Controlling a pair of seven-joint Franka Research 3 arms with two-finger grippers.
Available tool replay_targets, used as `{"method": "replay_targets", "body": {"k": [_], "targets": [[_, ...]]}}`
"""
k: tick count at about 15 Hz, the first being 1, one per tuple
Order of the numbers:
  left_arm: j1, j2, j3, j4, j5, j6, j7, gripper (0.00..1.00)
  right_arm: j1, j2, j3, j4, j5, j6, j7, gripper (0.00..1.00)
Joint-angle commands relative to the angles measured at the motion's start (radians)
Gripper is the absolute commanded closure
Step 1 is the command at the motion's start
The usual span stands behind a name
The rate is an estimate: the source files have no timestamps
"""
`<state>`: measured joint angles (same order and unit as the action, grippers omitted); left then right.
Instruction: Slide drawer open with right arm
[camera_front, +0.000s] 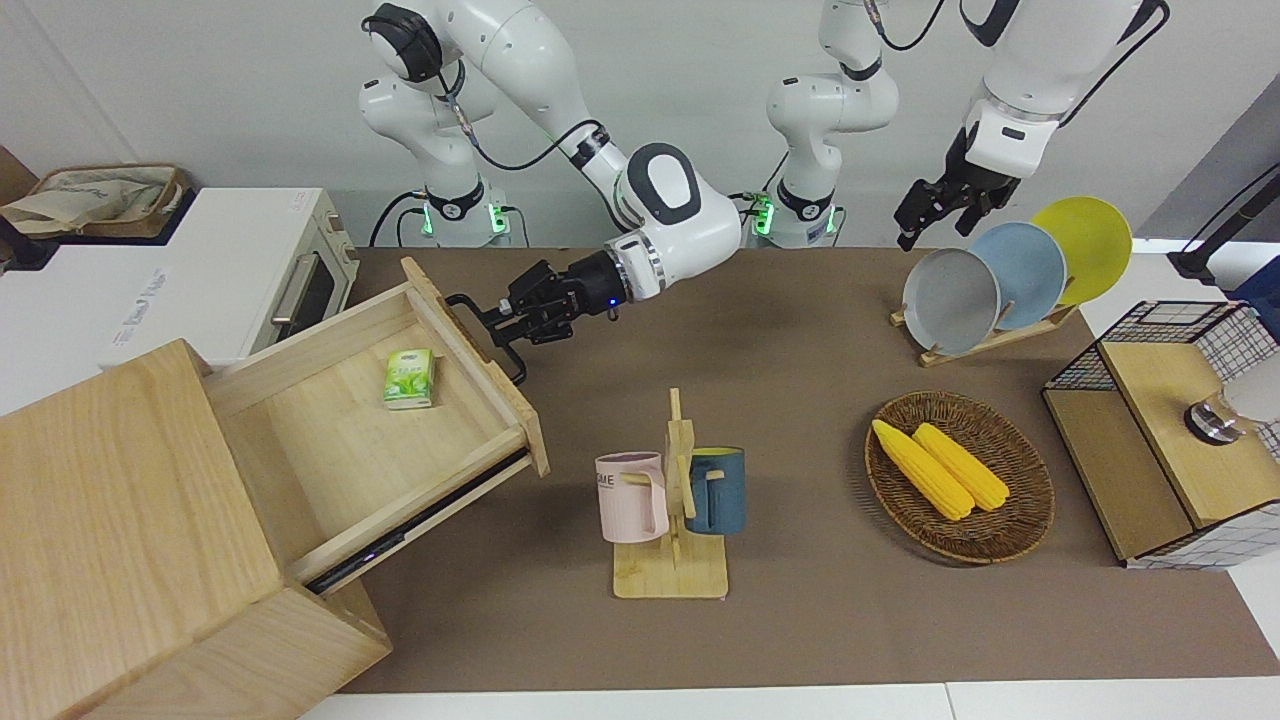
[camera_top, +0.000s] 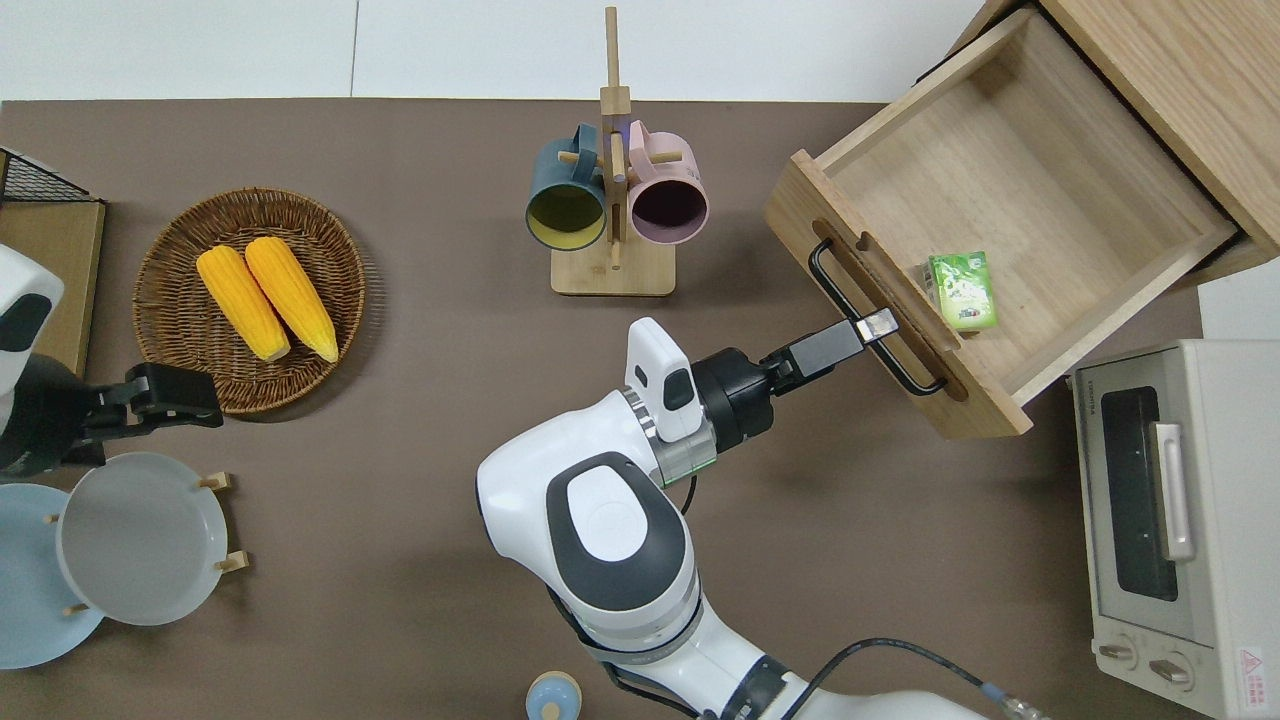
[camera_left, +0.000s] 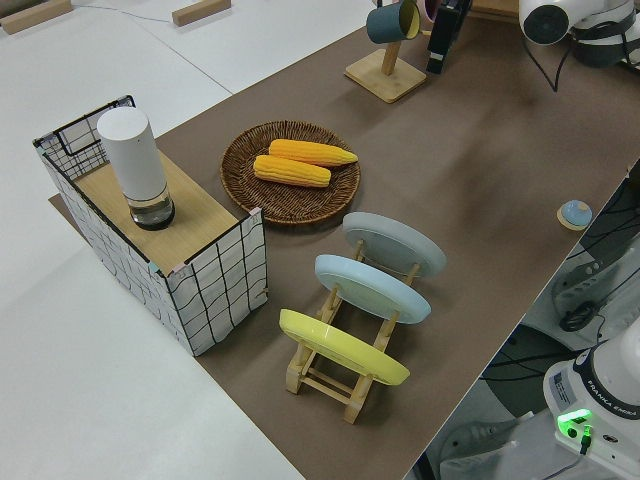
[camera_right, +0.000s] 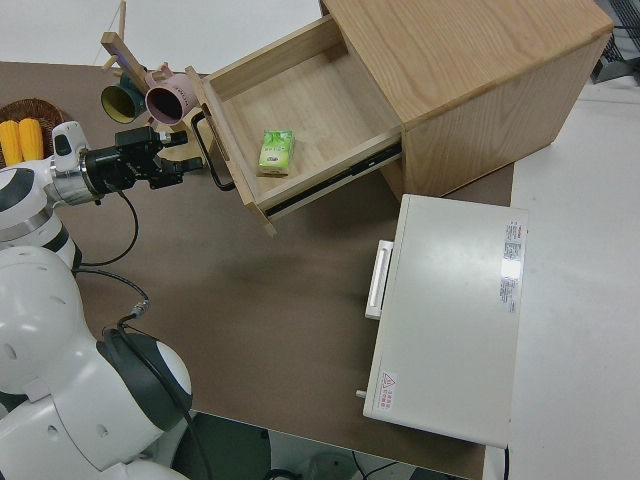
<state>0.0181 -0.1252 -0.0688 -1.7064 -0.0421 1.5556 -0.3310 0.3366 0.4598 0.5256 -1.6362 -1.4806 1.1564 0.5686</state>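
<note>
- The drawer (camera_top: 1000, 215) sits pulled well out of the big wooden box (camera_front: 130, 540) at the bench corner on the right arm's end, farthest from the robots, with a small green carton (camera_top: 960, 290) lying inside near its front panel.
- The right gripper (camera_top: 875, 325) reaches in at the black bar handle (camera_top: 870, 320); its fingertips sit right at the bar, but whether they pinch it or have let go, I cannot tell.
- Risk, as I judge it: if the claw is gripped and pulls off the line of the runners, the drawer could bind or drag the whole box across the bench.
- Another risk: the dark runner (camera_front: 420, 520) shows long under the drawer, so more pull may hit the end stop hard.
- The overhead view shows the fingertip lying over the bar; the front view instead shows the exposed runner and the drawer's depth.
- The right side view shows the white toaster oven (camera_right: 450, 320) just beside the box.
- The left arm is parked.
</note>
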Motion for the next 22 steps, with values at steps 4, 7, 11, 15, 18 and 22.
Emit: {"method": "replay_targets", "body": {"k": [4, 7, 11, 15, 18, 22], "targets": [[-0.001, -0.008, 0.004, 0.004, -0.001, -0.017, 0.009, 0.01, 0.059, -0.012, 0.010, 0.013, 0.098, -0.027, 0.016, 0.009], [-0.001, -0.008, 0.004, 0.004, -0.001, -0.015, 0.009, 0.01, 0.079, -0.059, 0.002, 0.036, 0.228, 0.006, 0.007, 0.009], [-0.001, -0.008, 0.004, 0.004, -0.001, -0.015, 0.009, 0.01, 0.026, -0.205, -0.012, 0.035, 0.475, 0.173, -0.048, 0.009], [-0.001, -0.008, 0.004, 0.004, -0.001, -0.015, 0.009, 0.01, -0.125, -0.364, -0.055, 0.032, 0.798, 0.304, -0.180, 0.009], [-0.001, -0.008, 0.004, 0.004, -0.001, -0.015, 0.009, 0.01, -0.249, -0.460, -0.134, 0.036, 1.151, 0.370, -0.349, 0.009], [-0.001, -0.008, 0.004, 0.004, -0.001, -0.015, 0.009, 0.01, -0.292, -0.512, -0.312, 0.042, 1.445, 0.349, -0.502, 0.009]]}}
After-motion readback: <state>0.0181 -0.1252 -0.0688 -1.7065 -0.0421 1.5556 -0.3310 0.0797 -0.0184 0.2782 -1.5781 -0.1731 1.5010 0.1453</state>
